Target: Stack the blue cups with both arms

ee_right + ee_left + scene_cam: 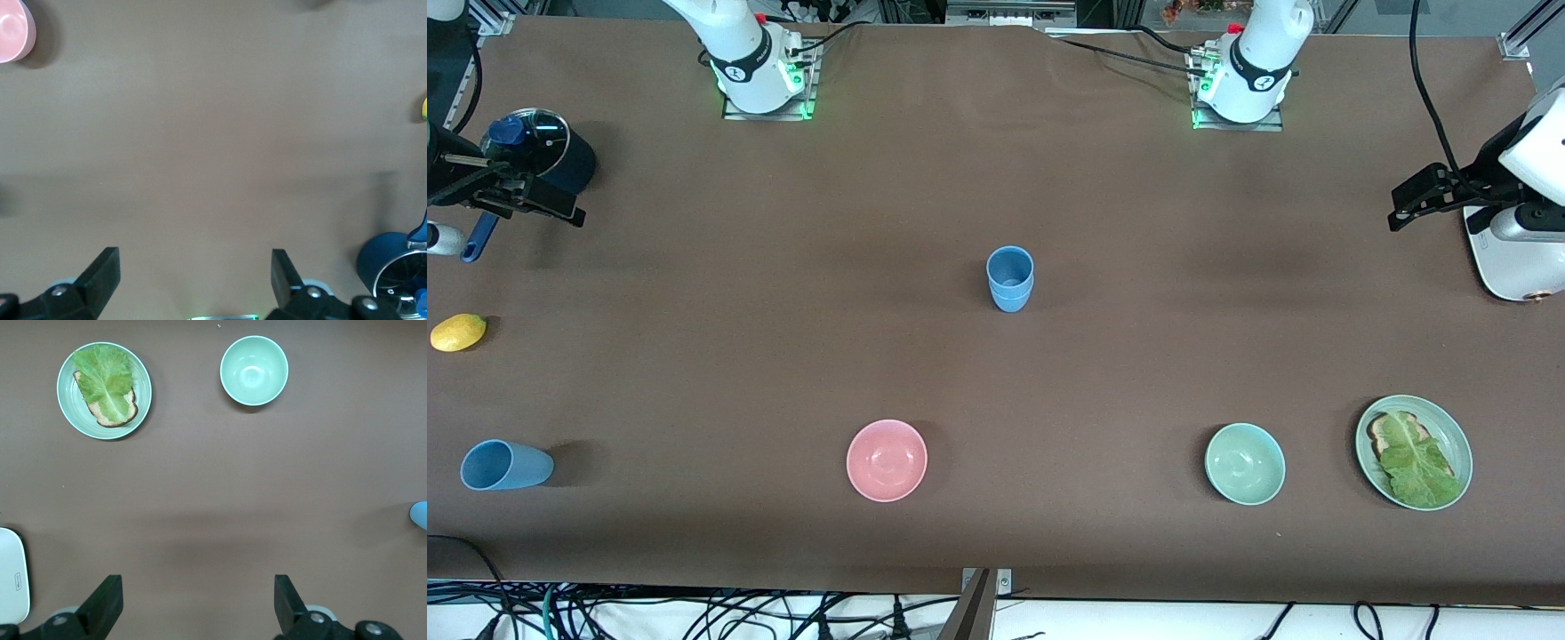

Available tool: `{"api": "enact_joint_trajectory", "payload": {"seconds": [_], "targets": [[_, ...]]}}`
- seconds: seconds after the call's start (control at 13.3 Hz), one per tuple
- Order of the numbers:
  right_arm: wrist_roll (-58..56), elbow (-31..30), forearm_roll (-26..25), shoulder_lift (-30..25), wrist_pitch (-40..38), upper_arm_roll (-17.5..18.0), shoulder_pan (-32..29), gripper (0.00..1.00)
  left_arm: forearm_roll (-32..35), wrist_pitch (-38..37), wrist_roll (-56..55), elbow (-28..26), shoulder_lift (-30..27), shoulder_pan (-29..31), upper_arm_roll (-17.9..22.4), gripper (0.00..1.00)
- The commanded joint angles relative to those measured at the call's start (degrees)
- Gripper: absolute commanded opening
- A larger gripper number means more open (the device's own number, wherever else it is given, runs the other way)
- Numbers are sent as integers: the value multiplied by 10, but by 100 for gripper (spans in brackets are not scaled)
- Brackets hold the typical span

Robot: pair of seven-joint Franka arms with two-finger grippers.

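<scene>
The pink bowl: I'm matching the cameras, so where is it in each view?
Front view: pink bowl near the front camera, between the lying blue cup and the green bowl.
Left wrist view: not in it.
Right wrist view: cut off in a corner.
Shared landmark: the lemon.

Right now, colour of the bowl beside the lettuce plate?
Pale mint green bowl, clearest in the left wrist view.

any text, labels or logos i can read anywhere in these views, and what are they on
No text can be read in any view.
White toaster: a small dark mark on its top, too small to read.
Right arm base and left arm base: each black band bears a small white logo, too blurred to read.
Blue cups, bowls, plate: no markings.
</scene>
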Motion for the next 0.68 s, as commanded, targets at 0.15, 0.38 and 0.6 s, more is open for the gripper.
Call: {"api": "enact_joint_trajectory", "payload": {"seconds": [0.15, 0.38, 0.6], "targets": [[-9, -8, 5, -5, 19, 8, -9, 100, -3, -11, -2, 8, -1, 4, -2, 100], [-10, -8, 3, -5, 19, 8, -8, 100, -3, -6, -3, -7, -17, 5, -4, 100], [-10, -8, 3, -5, 19, 8, -8, 100, -4, -7, -5, -6, -12, 4, -4, 100]]}}
